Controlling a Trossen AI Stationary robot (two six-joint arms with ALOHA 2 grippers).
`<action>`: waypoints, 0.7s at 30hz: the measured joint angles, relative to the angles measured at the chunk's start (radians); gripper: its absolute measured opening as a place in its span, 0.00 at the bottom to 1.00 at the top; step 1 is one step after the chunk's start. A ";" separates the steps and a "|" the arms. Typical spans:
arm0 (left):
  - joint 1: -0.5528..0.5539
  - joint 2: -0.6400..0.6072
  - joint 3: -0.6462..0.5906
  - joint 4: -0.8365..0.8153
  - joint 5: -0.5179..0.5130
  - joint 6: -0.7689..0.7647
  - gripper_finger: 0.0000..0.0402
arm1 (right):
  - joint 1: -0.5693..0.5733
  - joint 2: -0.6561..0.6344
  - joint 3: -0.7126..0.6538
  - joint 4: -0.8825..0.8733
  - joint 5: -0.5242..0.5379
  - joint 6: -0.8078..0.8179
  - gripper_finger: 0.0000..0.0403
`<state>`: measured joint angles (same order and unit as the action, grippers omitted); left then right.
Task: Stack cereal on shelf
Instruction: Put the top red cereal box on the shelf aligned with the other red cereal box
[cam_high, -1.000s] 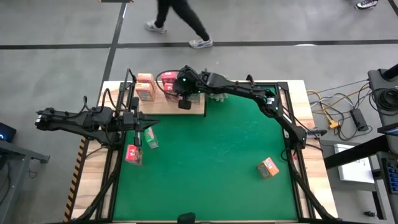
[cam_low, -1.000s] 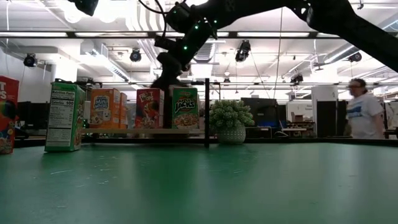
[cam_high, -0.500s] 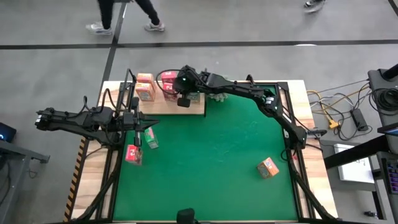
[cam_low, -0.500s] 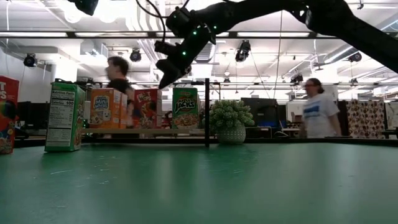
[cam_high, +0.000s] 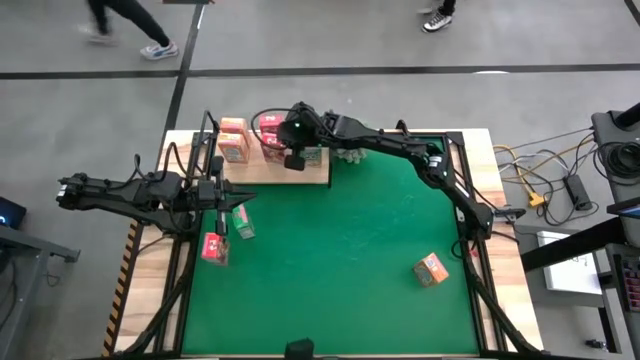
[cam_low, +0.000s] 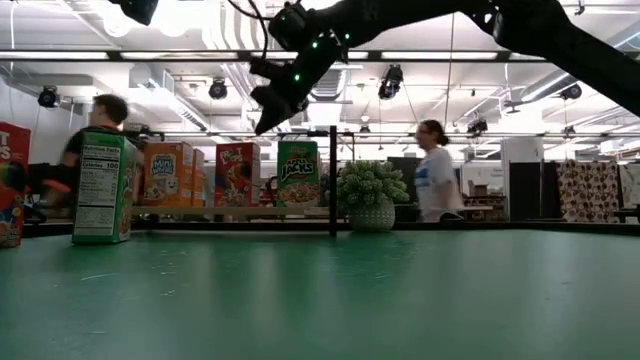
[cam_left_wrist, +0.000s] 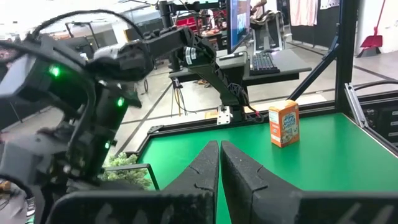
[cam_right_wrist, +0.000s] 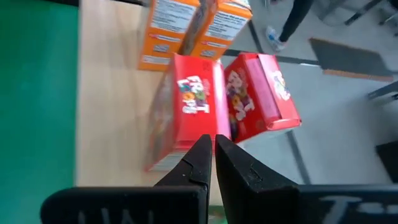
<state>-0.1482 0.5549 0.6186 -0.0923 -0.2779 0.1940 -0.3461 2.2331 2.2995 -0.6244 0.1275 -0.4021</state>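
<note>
Right wrist view: right end effector (cam_right_wrist: 209, 163) closed, empty, above red cereal boxes (cam_right_wrist: 186, 112).

Cereal: orange boxes (cam_right_wrist: 194, 28), red boxes (cam_right_wrist: 186, 112) (cartoon print), green boxes (cam_low: 298, 173); one orange box (cam_high: 431, 269) apart. Mat (cam_high: 350, 260): plain green. Shelf (cam_right_wrist: 112, 99): pale wood, black uprights.

- We see even, bright light from the ceiling lamps (cam_low: 218, 88) in the low view, with white glare above them.
- We find the green mat (cam_low: 320, 300) softly focused nearest the low camera, with faint sheen.
- We note motion blur on the red cereal boxes (cam_right_wrist: 186, 112) in the right wrist view.
- We see the walking person (cam_low: 436, 170) smeared beside the plant (cam_low: 370, 195).
</note>
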 joint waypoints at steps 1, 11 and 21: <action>0.000 0.000 0.000 -0.001 0.000 0.000 0.00 | 0.002 -0.003 0.009 -0.021 -0.007 0.013 0.03; 0.000 0.000 0.000 -0.002 0.000 0.004 0.00 | 0.009 -0.004 0.003 -0.055 -0.136 0.054 0.03; 0.000 0.000 0.000 -0.003 0.000 0.004 0.00 | 0.000 0.004 -0.063 0.017 -0.127 0.035 0.03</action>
<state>-0.1479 0.5552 0.6186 -0.0948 -0.2779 0.1979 -0.3459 2.2368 2.2366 -0.6078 0.0008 -0.3674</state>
